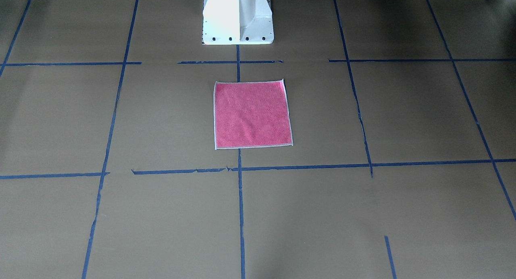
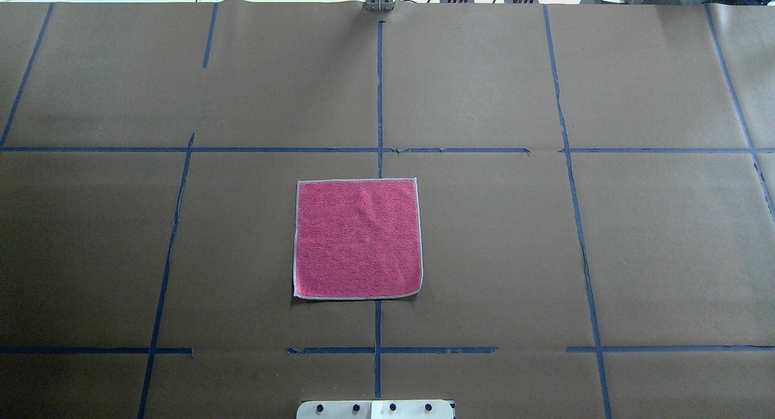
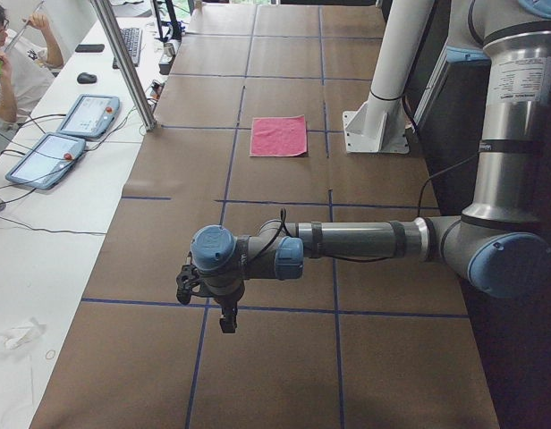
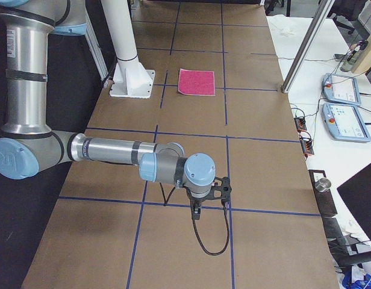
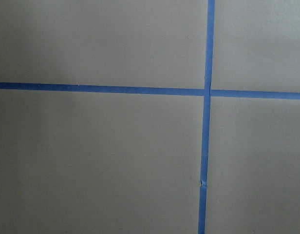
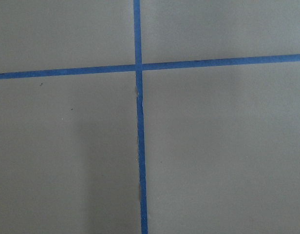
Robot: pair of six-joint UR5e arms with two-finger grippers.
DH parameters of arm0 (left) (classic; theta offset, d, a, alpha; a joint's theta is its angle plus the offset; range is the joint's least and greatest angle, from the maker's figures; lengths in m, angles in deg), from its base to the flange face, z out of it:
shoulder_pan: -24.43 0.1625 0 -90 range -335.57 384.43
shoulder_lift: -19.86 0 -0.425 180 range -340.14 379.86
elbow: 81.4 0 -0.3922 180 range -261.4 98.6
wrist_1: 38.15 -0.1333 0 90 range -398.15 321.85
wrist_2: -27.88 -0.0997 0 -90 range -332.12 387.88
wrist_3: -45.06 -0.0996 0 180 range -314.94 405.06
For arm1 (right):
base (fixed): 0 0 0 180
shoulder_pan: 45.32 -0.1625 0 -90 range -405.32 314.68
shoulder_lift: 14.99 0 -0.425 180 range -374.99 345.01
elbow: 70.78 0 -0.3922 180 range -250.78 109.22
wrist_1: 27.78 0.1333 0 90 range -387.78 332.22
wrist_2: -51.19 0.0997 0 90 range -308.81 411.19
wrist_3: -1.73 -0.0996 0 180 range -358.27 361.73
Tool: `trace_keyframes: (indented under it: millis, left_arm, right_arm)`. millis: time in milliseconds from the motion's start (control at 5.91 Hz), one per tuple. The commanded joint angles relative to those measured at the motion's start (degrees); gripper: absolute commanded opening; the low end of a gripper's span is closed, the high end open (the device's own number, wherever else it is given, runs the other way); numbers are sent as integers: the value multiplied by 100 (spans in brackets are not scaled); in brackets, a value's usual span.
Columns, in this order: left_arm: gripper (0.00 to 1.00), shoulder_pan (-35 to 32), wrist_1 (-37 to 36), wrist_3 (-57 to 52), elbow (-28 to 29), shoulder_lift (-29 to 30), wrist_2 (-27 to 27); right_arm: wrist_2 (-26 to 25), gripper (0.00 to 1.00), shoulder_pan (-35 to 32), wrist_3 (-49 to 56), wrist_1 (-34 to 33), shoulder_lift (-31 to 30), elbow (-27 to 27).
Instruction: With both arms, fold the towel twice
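Observation:
The towel [image 2: 357,238] lies flat and unfolded, pink face up, in the middle of the table in front of the white pedestal; it also shows in the front-facing view [image 1: 252,114] and both side views [image 3: 279,136] [image 4: 196,82]. My left gripper [image 3: 227,320] hangs over the table's left end, far from the towel. My right gripper [image 4: 196,214] hangs over the table's right end, also far from it. Both show only in the side views, and both are open. The wrist views show only brown paper and blue tape.
The table is covered in brown paper [image 2: 484,237] marked with a grid of blue tape lines [image 2: 379,98]. The white pedestal base [image 1: 238,17] stands just behind the towel. An operator [image 3: 12,54], tablets [image 3: 88,114] and cables sit on a side table.

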Motion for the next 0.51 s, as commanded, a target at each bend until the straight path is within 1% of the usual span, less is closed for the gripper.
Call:
trace_keyframes:
  millis: [0, 338]
  left_arm:
    - [100, 1, 9, 0, -9, 9, 1]
    - [100, 45, 35, 0, -131, 70, 9]
  right_arm:
    - [-1, 100, 9, -2, 0, 1, 0]
    - [-9, 100, 17, -2, 0, 62, 0]
